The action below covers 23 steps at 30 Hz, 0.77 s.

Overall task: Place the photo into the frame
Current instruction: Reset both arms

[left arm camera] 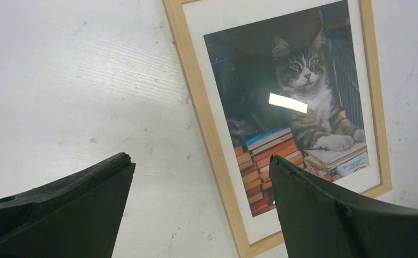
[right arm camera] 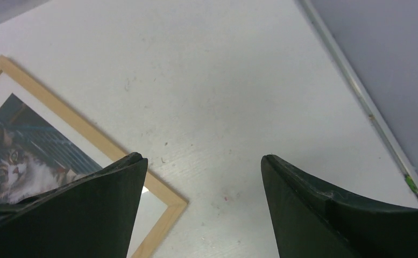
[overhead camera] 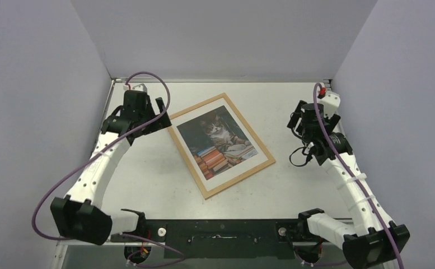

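Lying centre-picture on the table [overhead camera: 148,179]: frame [overhead camera: 240,179] with photo [overhead camera: 218,141] inside, cat side up. Left gripper [left arm camera: 201,166] at its upper-left corner, right gripper [right arm camera: 201,158] well right. Both spread wide, empty.

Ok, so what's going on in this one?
Nothing is being handled at this moment. The photo sits inside the frame with the cat print facing up, and the frame lies flat on the table. The left gripper hangs open above the frame's edge on its side. The right gripper hangs open over bare table beside the frame's corner. Both are empty, and the photo looks seated.
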Available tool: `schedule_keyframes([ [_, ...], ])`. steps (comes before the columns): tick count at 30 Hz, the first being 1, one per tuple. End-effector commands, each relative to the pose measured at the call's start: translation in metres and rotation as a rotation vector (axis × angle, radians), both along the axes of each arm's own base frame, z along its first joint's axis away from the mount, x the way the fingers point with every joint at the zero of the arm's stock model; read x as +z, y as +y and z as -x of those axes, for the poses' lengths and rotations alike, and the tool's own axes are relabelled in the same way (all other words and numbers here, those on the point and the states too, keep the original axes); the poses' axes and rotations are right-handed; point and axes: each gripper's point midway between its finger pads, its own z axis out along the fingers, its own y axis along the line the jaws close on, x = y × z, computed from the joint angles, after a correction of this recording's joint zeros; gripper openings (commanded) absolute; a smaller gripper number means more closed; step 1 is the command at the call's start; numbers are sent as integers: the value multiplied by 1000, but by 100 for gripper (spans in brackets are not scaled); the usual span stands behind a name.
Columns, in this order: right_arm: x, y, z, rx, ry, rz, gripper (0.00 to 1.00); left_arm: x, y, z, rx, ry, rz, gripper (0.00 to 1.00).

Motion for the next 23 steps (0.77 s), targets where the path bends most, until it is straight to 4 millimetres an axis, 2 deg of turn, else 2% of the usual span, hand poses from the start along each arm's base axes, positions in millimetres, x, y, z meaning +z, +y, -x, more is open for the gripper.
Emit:
schedule_keyframes([
  [1,56,-37,27,-169,-122,85,79,34,26,29,46,-101,-121,97],
  [6,100,-56,53,-222,-213,116,80,94,41,58,101,-287,-106,97],
  [11,134,-68,80,-232,-290,121,82,135,58,96,145,-428,-88,97],
  [14,147,-75,95,-248,-317,127,83,149,66,114,157,-458,-92,97],
  [17,155,-79,106,-259,-344,116,80,155,76,133,166,-463,-120,97],
  [23,151,-76,112,-260,-357,58,80,153,89,160,185,-447,-156,97],
])
